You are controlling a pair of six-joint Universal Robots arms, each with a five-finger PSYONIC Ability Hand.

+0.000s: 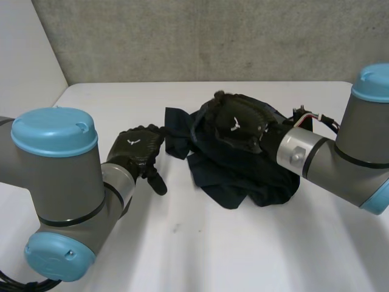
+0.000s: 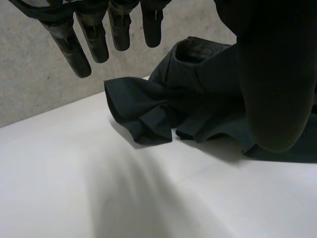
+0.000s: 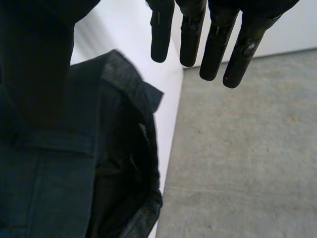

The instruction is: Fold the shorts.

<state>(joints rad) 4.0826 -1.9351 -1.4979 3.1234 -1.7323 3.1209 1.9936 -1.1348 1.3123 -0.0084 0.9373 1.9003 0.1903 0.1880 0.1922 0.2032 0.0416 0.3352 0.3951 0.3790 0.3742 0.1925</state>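
Observation:
Dark navy shorts (image 1: 243,170) lie crumpled in a heap at the middle of the white table (image 1: 213,243). My right hand (image 1: 237,125) moves palm down above the heap, fingers toward the far left. In the right wrist view its fingers (image 3: 213,44) stretch straight out past the shorts (image 3: 59,173), holding nothing. My left hand (image 1: 137,149) hovers just left of the shorts' ruffled leg edge. Its fingers (image 2: 94,34) are straight and apart from the cloth (image 2: 198,94), with the thumb beside the heap.
A grey concrete wall (image 1: 213,36) runs behind the table's far edge. Bare white tabletop lies in front of the shorts and to both sides. Both arms reach in from the near corners.

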